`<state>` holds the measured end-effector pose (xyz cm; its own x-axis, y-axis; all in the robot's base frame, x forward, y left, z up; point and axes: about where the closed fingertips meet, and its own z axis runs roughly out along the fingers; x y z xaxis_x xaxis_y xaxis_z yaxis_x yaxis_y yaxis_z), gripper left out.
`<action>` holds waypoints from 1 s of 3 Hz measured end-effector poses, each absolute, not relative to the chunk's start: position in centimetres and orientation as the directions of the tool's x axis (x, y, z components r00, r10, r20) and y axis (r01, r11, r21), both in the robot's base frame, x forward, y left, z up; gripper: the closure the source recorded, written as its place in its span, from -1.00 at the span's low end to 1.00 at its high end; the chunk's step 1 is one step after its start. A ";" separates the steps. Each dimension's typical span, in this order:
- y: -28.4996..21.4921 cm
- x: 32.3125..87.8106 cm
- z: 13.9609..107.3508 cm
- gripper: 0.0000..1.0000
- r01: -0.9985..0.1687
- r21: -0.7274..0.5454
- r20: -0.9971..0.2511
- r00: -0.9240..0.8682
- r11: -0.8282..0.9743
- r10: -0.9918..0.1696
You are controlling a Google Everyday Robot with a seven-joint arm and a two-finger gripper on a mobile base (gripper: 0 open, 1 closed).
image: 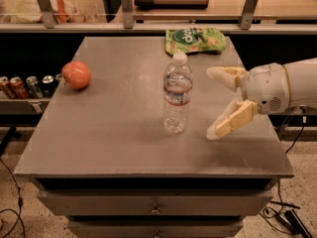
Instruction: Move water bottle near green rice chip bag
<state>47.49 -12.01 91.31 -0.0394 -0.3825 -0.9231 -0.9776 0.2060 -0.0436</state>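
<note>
The water bottle (177,94) stands upright near the middle of the grey table (114,133); it is clear with a white cap and a thin red-and-white band. The green rice chip bag (194,39) lies flat at the table's far edge, behind the bottle and slightly to the right. My gripper (214,103) comes in from the right at bottle height. It is open, with its cream fingers (233,119) spread wide, pointing left. It is just right of the bottle and not touching it.
A red-orange apple (76,75) sits at the table's left side. Several soda cans (25,86) stand on a lower shelf to the left. A glass-fronted counter with metal posts (125,4) runs behind the table. Drawers are below the tabletop.
</note>
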 end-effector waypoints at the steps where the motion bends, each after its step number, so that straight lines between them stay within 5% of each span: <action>1: -10.4 48.1 91.9 -1.00 -0.982 -0.036 -0.959 -0.019 0.187 -0.283; 3: -7.0 48.5 92.5 -1.00 -0.994 -0.015 -0.988 -0.002 0.107 -0.153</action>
